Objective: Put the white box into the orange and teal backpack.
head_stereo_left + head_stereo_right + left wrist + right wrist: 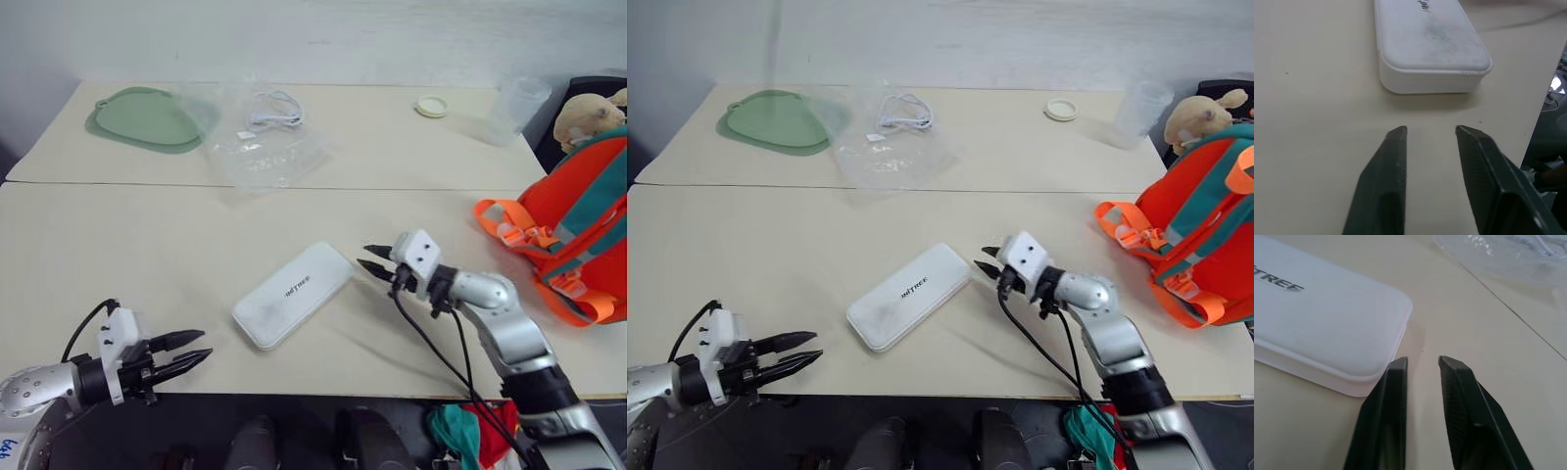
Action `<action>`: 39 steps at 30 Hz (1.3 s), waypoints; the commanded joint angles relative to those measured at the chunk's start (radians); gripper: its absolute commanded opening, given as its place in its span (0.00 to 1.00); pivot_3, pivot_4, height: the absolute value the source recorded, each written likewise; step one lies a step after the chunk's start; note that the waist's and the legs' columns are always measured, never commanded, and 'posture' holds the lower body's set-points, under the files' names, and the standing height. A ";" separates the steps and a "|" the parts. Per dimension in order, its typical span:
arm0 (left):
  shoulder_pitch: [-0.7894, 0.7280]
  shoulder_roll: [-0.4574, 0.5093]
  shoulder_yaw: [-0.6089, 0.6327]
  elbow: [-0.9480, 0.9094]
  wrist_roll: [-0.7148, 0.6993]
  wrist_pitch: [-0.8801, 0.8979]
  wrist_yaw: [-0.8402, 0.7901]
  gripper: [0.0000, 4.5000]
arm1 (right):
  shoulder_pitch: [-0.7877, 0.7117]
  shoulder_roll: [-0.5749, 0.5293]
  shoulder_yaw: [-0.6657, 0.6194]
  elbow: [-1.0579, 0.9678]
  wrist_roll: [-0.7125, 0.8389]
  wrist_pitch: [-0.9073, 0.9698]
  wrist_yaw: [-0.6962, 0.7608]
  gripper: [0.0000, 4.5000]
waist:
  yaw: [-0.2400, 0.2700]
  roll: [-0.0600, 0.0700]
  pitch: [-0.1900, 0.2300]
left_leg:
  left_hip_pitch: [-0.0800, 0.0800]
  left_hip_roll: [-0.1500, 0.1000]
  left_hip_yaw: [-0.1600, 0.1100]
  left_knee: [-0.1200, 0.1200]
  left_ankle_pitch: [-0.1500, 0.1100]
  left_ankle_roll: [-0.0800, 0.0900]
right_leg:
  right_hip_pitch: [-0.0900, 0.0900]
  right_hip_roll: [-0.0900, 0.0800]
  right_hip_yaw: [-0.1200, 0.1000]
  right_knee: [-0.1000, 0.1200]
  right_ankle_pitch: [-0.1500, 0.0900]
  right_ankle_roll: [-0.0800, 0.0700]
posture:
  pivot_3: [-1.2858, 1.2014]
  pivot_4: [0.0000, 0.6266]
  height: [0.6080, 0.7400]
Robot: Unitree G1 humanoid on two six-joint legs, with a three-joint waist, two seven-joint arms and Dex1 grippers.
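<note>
Two grippers flank the white box (292, 295) lying mid-worktop (118, 245): right gripper (372, 263) narrow at its right end, left gripper (192, 353) narrow, near-left. Orange and teal backpack (580, 230) sits far right.

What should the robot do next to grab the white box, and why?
Probably open the right tool and ease it onto the white box. Its fingers sit close together beside the box's near corner, gripping nothing, and the box lies flat on the table, apart from the orange backpack.
</note>
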 commanded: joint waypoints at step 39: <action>-0.530 -0.020 -0.185 0.281 0.049 0.393 0.099 0.46 | 0.358 -0.190 -0.146 -0.309 0.044 0.127 0.153 0.00 | 0.005 -0.001 0.000 | 0.003 0.000 -0.002 0.001 0.001 0.002 | 0.002 0.001 -0.001 0.005 0.000 0.001 | 0.52 0.24 1.00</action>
